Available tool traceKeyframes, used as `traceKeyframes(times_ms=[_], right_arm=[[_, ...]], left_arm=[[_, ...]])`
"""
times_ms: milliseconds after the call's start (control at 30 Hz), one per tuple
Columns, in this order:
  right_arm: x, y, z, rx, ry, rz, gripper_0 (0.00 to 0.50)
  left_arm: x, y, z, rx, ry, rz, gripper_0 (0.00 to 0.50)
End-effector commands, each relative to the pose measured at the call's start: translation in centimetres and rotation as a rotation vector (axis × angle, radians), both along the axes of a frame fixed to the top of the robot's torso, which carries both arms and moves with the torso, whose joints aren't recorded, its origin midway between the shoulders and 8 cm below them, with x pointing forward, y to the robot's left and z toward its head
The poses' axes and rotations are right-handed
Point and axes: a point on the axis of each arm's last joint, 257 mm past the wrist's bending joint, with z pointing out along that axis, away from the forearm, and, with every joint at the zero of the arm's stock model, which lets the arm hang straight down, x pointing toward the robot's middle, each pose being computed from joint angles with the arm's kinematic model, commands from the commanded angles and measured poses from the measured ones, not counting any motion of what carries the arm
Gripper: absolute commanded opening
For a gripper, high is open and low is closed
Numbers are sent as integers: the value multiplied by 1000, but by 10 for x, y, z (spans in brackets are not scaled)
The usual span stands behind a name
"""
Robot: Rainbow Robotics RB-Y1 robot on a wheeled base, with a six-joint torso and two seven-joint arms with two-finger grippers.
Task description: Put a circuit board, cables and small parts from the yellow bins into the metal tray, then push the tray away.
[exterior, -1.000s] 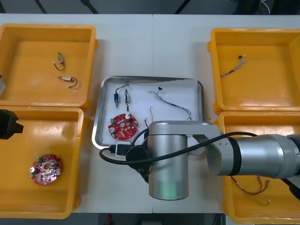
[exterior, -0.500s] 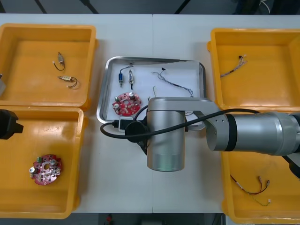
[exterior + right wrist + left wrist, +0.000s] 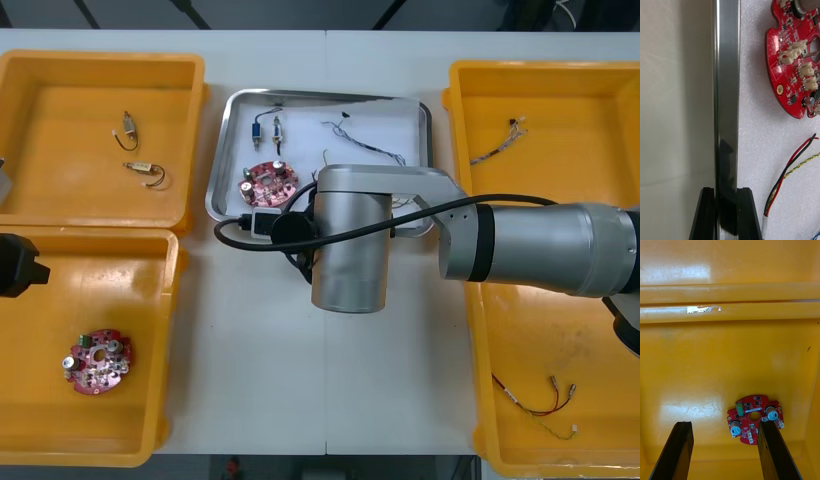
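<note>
The right end effector [image 3: 725, 193] pinches the near rim of the tray [image 3: 300, 112], which lies straight ahead between the bins [image 3: 95, 90], long axis crosswise to the push. The board [image 3: 267, 182], cables [image 3: 365, 150] and parts [image 3: 267, 128] sit inside. The left end effector [image 3: 724, 425], spread, hovers over its near bin [image 3: 100, 290].

light table [image 3: 260, 330], four yellow bins [image 3: 60, 120], metal tray [image 3: 300, 110]
</note>
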Motion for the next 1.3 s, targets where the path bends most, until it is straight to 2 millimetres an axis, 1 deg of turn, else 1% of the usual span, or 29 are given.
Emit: traceKeyframes(times_ms=[33, 167, 400, 667, 900, 1067, 1300], right_arm=[[27, 6, 28, -17, -84, 54, 0], [52, 10, 33, 20, -113, 76, 0], [86, 11, 43, 59, -178, 114, 0], [111, 15, 57, 100, -234, 160, 0], [135, 17, 76, 141, -288, 204, 0], [142, 17, 78, 162, -300, 221, 0], [143, 16, 79, 173, -299, 212, 0]], left_arm=[[-5, 9, 2, 27, 17, 20, 500], [-5, 9, 2, 27, 17, 20, 500], [-5, 9, 2, 27, 17, 20, 500], [-5, 9, 2, 27, 17, 20, 500], [-5, 9, 2, 27, 17, 20, 500], [-5, 9, 2, 27, 17, 20, 500], [-5, 9, 2, 27, 17, 20, 500]])
